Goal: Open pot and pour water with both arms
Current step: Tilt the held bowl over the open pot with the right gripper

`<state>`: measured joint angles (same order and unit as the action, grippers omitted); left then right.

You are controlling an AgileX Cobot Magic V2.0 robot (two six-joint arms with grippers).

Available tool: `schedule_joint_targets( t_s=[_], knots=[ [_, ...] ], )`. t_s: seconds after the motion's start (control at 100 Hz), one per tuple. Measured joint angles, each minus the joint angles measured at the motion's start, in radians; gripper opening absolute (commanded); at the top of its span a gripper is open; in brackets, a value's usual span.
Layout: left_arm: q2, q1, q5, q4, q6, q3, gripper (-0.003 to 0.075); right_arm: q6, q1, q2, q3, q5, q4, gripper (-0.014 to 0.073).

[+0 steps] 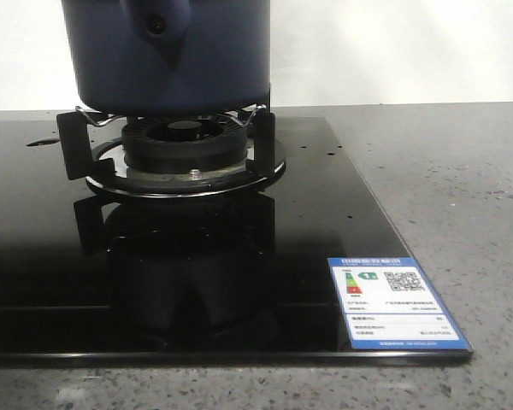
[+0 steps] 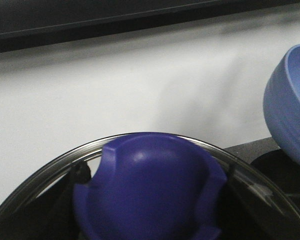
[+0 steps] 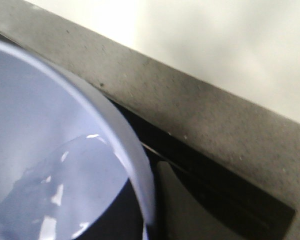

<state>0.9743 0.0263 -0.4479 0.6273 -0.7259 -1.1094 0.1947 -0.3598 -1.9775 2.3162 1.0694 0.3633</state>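
Even, soft indoor light; front view sharp, both wrist views blurred up close.

In the front view the glossy black hob (image 1: 34,282) mirrored the burner (image 1: 185,145) and pot (image 1: 167,51) as a dark reflection, with a pale sheen along its far edge; the label (image 1: 398,303) stayed legible. The pot's underside lay in shade. In the left wrist view the knob (image 2: 147,192) and glass lid (image 2: 35,182) were soft and out of focus, a faint highlight on the knob, vague shadows on the white wall (image 2: 140,80). In the right wrist view the bowl (image 3: 65,165) was washed out and blurred, small glints on its water, glare bleaching the wall.
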Motion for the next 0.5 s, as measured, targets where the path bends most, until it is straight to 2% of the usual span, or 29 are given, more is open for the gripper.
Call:
schedule_joint_targets(
  t_s=[0.5],
  knots=[
    [-0.021,0.004,-0.011,0.002,0.000,0.000,0.0365,0.101,-0.073,0.000,-0.096,-0.272,-0.004,-0.0041]
  ],
)
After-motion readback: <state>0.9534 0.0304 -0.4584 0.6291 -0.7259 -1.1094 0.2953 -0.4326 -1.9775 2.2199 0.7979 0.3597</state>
